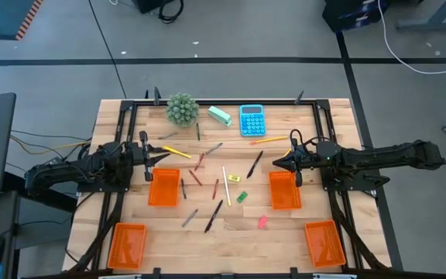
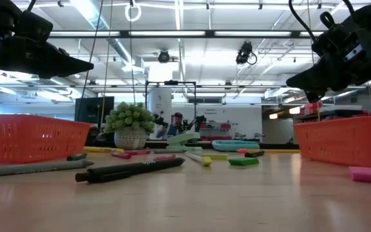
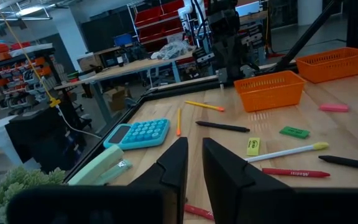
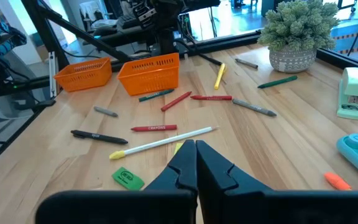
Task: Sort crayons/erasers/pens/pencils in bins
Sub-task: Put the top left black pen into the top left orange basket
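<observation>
Tool-wise, your left tool hovers slightly parted and empty, the right tool pinched shut and empty, with crayons scattered on the counter between them, nearer your left arm.

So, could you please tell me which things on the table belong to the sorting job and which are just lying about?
For the job: crayons, erasers, pens, pencils, orange bins.
Lying about: blue calculator, mint-green stapler, potted plant.
</observation>
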Robot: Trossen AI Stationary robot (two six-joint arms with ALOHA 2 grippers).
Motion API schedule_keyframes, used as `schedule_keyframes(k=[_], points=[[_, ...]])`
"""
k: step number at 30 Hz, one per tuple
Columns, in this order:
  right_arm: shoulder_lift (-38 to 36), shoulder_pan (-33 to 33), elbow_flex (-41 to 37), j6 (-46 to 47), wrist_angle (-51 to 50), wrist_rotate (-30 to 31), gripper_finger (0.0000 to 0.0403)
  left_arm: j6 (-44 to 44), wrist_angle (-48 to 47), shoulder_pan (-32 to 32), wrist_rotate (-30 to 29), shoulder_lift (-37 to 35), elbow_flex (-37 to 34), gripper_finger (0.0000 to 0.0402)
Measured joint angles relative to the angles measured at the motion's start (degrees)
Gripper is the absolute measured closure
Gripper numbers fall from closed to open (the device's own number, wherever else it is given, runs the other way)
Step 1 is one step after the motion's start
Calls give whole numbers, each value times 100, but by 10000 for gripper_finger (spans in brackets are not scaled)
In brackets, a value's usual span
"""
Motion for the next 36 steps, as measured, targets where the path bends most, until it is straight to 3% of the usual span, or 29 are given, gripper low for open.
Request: schedule_keyframes(k=[6,15,27,31,36], points=[[1,0,-2,0,-1,0,397,730,26,0,1,-2,0,350],[1,0,-2,2,0,0,397,-2387,39,0,0,-2,0,343],[1,0,0,0,-1,0,397,-4079,120,0,0,-2,-2,350],[0,-2,-1,-398,0,218,397,-4808,191,0,0,-2,0,345],[1,-2,-2,-53,1,330,397,-5009,380,0,0,0,-2,343]])
